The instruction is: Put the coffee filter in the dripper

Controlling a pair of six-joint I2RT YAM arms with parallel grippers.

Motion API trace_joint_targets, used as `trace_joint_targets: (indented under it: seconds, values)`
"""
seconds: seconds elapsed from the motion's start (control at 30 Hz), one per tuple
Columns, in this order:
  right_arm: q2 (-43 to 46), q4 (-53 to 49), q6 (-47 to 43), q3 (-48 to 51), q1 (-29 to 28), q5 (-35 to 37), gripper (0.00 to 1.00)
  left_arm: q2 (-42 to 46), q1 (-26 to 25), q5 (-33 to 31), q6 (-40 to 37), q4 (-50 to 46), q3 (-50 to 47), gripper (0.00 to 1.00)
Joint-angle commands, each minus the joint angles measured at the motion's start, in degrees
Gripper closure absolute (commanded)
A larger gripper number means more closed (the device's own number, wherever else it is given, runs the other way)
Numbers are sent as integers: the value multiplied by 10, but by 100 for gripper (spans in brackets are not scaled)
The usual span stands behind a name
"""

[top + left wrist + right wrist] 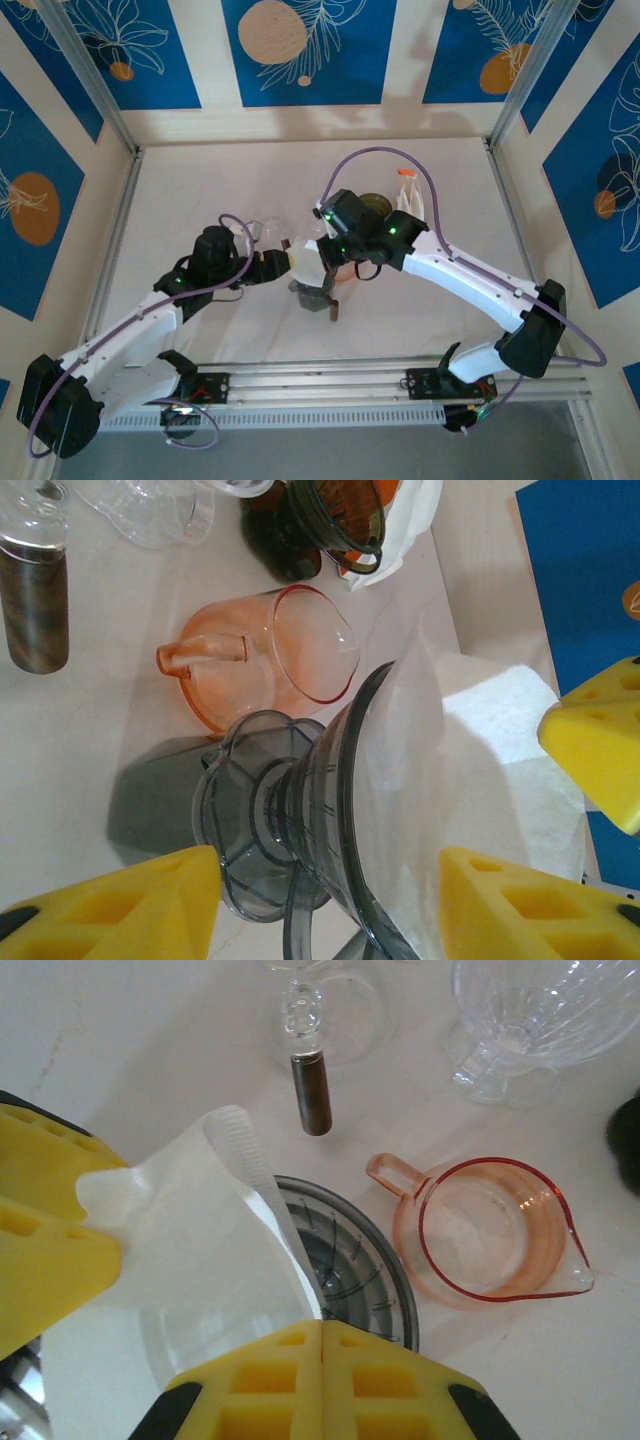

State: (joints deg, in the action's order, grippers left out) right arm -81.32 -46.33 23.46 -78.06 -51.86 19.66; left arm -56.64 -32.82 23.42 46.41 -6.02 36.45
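**Seating stage.** My right tool [322, 1332], clenched on the edge of the coffee filter [200, 1230], holds the paper partly inside the mouth of the grey dripper [365, 1260], with one flap standing above the rim. My left tool [330, 865] straddles the dripper with its jaws apart; I cannot tell whether it grips.

**Hazards, as I judge them:**
- The unseated paper may spring out on release.
- A sideways pull could tear or crease it.
- An unsteadied dripper could tip against the orange cup [490, 1225] just beside it on the bench [130, 1040].
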Motion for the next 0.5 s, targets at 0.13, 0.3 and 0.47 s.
trace_joint_targets:
  seconds: [0.13, 0.3, 0.47]
  values:
    - [-24, -30, -17, -7, -15, 67, 100, 8, -7, -9, -6, 9, 14, 46]
    - [-36, -39, -21, -8, -21, 89, 100, -4, -7, -1, -3, 26, 7, 46]
    - [-34, -42, -21, -10, -26, 106, 100, -8, -7, 3, -4, 28, 8, 47]
